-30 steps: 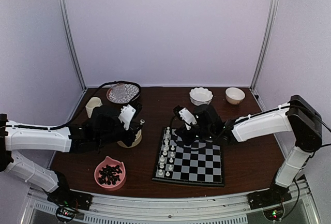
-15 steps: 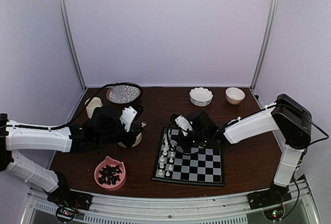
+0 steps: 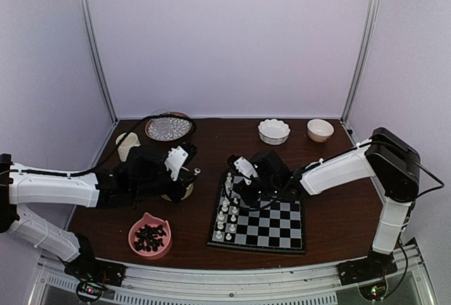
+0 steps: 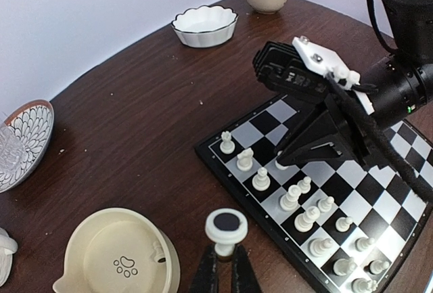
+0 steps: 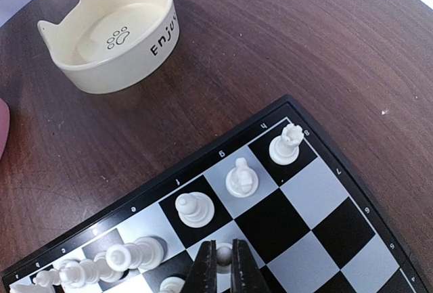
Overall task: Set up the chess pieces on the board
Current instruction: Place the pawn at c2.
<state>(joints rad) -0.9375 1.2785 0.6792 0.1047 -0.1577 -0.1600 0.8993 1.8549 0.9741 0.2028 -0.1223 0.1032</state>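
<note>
So far you had white plastic chess pieces (image 4: 291, 198) lining one edge of the checked black-and-grey board (image 3: 271, 224); left claw (image 4: 224, 256) clamped a white chessman (image 4: 226, 225), right claw (image 5: 221, 249) a white piece (image 5: 221, 254); rest unfilled.

Our left pincer (image 4: 224, 260) hangs left of the board (image 3: 282, 224), clamped on a chess piece (image 4: 226, 226). Our right pincer (image 5: 222, 254) sits low over its far-left corner, clamping another chess piece (image 4: 280, 164).

Right gripper (image 3: 238, 180) sat over board's (image 3: 282, 229) far-left corner; white chessmen (image 3: 224, 215) lined its left edge; pink bowl (image 3: 132, 239) of dark pieces (image 3: 149, 237) left of board.
</note>
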